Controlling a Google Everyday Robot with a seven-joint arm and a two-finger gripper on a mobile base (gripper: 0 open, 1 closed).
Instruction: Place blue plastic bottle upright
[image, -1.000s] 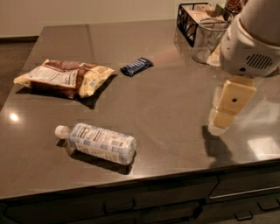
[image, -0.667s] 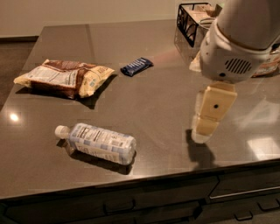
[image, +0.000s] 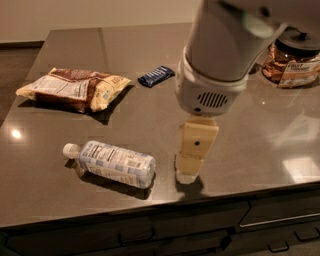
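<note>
Countertop (image: 150, 115) – one blue plastic bottle (image: 112, 164) (lying flat), gripper (image: 186, 175) just beside.

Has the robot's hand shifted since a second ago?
Yes. The cream-coloured hand has moved left in the view, closing on the clear plastic bottle with the pale blue label, which lies unmoved on the dark counter.

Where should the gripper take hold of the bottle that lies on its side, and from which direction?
Probably the labelled middle of the bottle, gripped across its width from above. It lies flat on the counter, cap pointing left, so both long sides are free. The gripper hangs just right of its base.
</note>
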